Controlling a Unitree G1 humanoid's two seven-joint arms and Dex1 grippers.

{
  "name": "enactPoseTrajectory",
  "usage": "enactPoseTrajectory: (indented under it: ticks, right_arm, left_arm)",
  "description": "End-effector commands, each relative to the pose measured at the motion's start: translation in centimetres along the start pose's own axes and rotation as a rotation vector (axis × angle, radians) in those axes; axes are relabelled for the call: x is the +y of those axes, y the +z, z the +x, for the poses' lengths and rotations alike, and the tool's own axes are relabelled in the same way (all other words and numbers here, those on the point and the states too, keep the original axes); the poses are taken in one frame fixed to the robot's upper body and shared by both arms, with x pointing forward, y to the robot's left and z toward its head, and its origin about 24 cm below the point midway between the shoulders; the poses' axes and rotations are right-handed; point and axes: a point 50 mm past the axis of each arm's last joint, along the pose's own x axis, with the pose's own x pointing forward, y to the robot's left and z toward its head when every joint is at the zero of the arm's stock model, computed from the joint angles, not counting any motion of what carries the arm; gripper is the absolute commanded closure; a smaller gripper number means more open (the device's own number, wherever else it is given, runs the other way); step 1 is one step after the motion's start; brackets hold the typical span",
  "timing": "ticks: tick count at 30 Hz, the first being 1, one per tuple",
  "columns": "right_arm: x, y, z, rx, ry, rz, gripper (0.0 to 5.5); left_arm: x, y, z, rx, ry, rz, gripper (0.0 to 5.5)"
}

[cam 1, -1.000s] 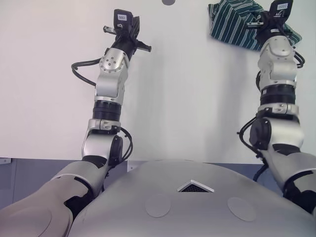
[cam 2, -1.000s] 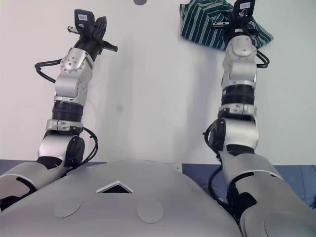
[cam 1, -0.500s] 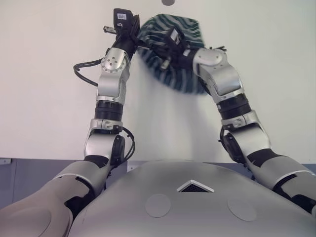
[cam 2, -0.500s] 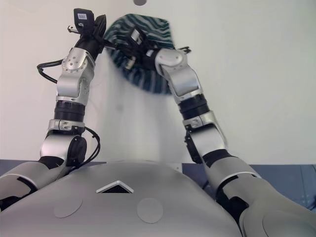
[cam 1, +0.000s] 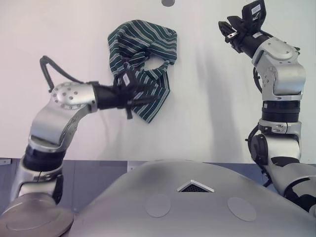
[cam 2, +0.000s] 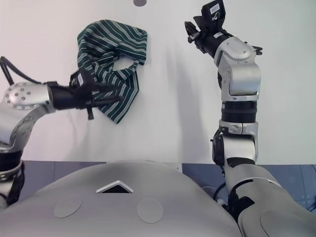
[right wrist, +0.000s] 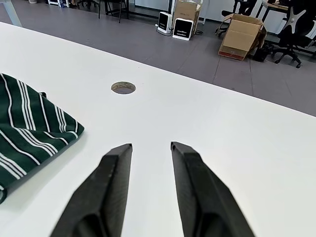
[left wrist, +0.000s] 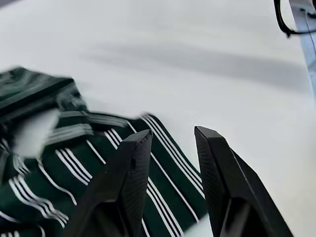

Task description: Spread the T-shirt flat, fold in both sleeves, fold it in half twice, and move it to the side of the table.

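T-shirt (cam 1: pixel 140 59): green with white stripes, bunched in a heap on the white table (cam 1: pixel 212 108), left of centre toward the far edge. Not flat: folds overlap, and a bare patch of table shows through a loop in the fabric. One corner points toward the near side.

left gripper (left wrist: pixel 173 136): arm comes in low from the left, claw over the near part of the heap. Moderate gap between the fingers (left wrist: pixel 133 163), striped cloth visible through it. Nothing pinched between them. Can't tell whether the tips touch the cloth.

right gripper (right wrist: pixel 150 146): up at the far right, well apart from the T-shirt, above bare table. Similar moderate gap between its fingers, empty.

Round hole (right wrist: pixel 123 87) in the table near the far edge, between the T-shirt and the right gripper, nearer the T-shirt. In the right wrist view, past the table edge: grey floor (right wrist: pixel 148 44), cardboard boxes (right wrist: pixel 242 32), office chair (right wrist: pixel 296 19).
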Motion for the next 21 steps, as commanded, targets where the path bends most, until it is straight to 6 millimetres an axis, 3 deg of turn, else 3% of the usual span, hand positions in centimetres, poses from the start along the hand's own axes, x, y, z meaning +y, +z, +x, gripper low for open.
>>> enactPoseTrajectory:
  ticks: [1, 5, 9, 14, 19, 21]
  right_arm:
    - [0.5, -1.1, -0.7, 0.067, 0.014, -0.031, 4.03]
    - [0.4, -0.9, -0.4, 0.090, 0.035, -0.049, 4.03]
    - [0.1, -0.5, -0.1, 0.090, 0.040, -0.060, 4.03]
    - [0.1, -0.7, 0.1, 0.096, 0.039, -0.066, 4.03]
    - [0.1, -0.9, 0.1, 0.100, 0.035, -0.065, 4.03]
    - [0.2, -1.0, 0.3, 0.100, 0.035, -0.059, 4.03]
  left_arm:
    - [-1.1, -1.4, -0.5, 0.139, -0.016, 0.122, 3.61]
    - [-2.6, -3.8, 0.5, 0.219, -0.079, 0.162, 3.61]
    - [-1.2, -5.4, 1.9, 0.237, 0.022, 0.171, 3.61]
    - [-1.4, -4.3, 1.8, 0.165, -0.018, 0.160, 3.61]
    - [-1.9, 0.1, 1.3, -0.007, -0.078, 0.170, 3.61]
    - [-1.4, 0.0, 1.5, -0.003, -0.058, 0.144, 3.61]
